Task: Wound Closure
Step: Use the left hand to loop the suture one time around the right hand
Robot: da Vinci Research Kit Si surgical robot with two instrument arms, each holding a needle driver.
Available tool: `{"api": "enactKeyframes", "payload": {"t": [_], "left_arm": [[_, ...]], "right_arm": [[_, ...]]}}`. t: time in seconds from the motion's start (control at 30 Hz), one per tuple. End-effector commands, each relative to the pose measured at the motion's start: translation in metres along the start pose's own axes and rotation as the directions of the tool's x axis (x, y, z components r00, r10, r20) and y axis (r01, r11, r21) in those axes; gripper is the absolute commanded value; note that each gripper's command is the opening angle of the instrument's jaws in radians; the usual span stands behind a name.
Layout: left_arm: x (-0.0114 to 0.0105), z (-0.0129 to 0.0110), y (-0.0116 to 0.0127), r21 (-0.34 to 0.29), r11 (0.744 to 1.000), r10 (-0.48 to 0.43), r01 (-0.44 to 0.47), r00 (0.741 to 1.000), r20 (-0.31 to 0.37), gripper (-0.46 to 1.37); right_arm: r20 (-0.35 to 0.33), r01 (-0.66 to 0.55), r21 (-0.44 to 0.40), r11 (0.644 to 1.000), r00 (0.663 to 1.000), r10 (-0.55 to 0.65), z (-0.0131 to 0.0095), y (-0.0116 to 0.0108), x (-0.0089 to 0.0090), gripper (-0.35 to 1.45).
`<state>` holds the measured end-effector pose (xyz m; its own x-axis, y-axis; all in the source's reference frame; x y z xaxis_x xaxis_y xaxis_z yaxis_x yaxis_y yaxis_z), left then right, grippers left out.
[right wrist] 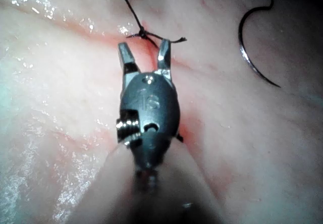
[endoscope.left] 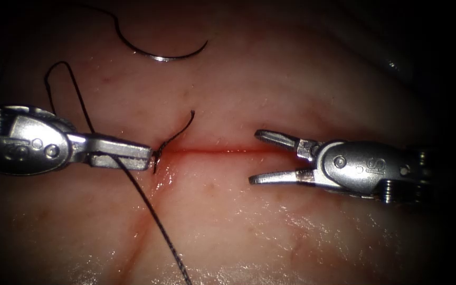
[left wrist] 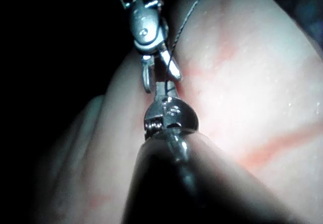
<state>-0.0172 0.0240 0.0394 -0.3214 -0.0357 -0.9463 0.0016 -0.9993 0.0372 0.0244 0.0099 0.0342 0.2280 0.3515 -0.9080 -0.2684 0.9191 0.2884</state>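
The left tool (endoscope.left: pixel 133 154) and the right tool (endoscope.left: pixel 262 158) are being shown as polished, silvery metal, with bright glints lying along their smooth housings and a finely ridged face showing on the right tool's upper jaw. The curved needle (endoscope.left: pixel 159 57) is being seen as thin, glossy steel. The thread (endoscope.left: pixel 154 211) is appearing dark, matt and faintly twisted. The tissue (endoscope.left: pixel 302 232) is being lit as pale, wet, glistening flesh, with a thin film of red fluid (endoscope.left: pixel 212 151) shining along the cut.
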Motion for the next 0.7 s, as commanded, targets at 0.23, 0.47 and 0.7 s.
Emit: {"api": "enactKeyframes", "payload": {"t": [0.23,0.47,0.7], "left_arm": [[0.0034,-0.0037,-0.0013,-0.042,0.999,0.010,-0.012,0.999,-0.036,-0.35],[0.0071,-0.0068,-0.0026,-0.076,0.996,0.035,-0.040,0.997,-0.075,-0.35],[0.0111,-0.0090,-0.0034,-0.135,0.986,0.079,-0.101,0.984,-0.160,-0.35]], "right_arm": [[-0.010,-0.011,0.006,1.000,1.000,0.011,0.0026,0.0002,0.0007,0.09],[-0.013,-0.027,-0.010,1.000,1.000,0.027,0.0074,0.0013,0.0019,-0.35],[-0.018,-0.021,0.006,1.000,1.000,0.021,0.0129,0.0011,0.0014,-0.35]]}}
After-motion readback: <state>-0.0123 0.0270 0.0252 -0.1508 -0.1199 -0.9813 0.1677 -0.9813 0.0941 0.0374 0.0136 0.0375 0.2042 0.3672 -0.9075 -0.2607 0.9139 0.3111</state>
